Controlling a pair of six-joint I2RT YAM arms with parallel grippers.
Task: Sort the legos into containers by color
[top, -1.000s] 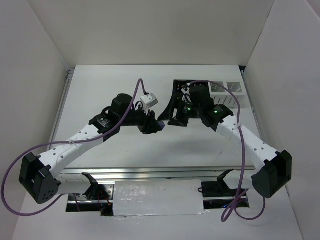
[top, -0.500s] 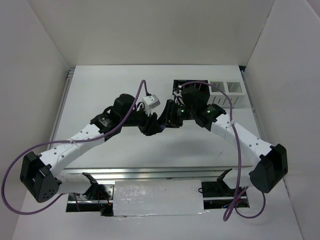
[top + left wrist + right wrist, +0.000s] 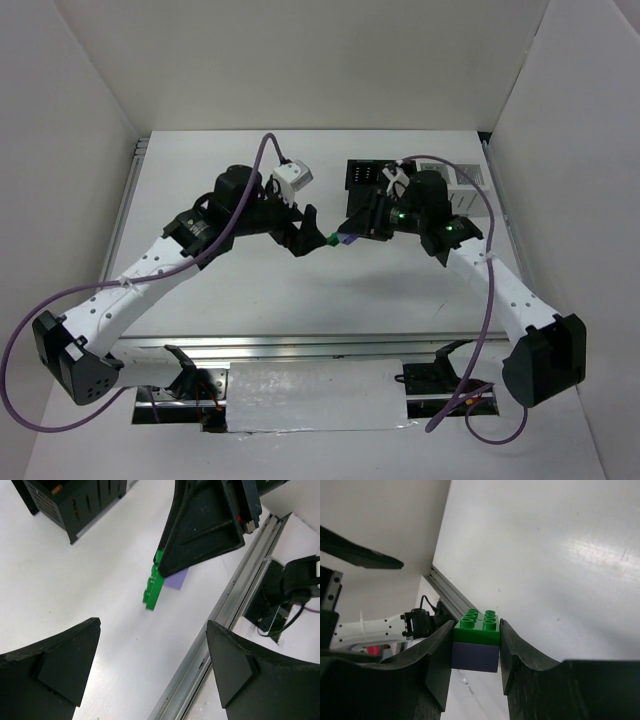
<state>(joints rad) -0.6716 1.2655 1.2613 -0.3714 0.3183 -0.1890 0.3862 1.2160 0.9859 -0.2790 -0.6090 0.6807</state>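
Right gripper (image 3: 476,647) pinches green brick (image 3: 476,628) stacked on purple brick (image 3: 475,657), mid-table, near containers (image 3: 370,172); left gripper (image 3: 152,665) spread wide, empty, facing stack; bricks likely light, rigid, slippery; grasp flat sides.

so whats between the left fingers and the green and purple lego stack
Nothing: in the left wrist view only bare white tabletop shows between the open left fingers and the green-on-purple plastic brick stack in the right fingers.
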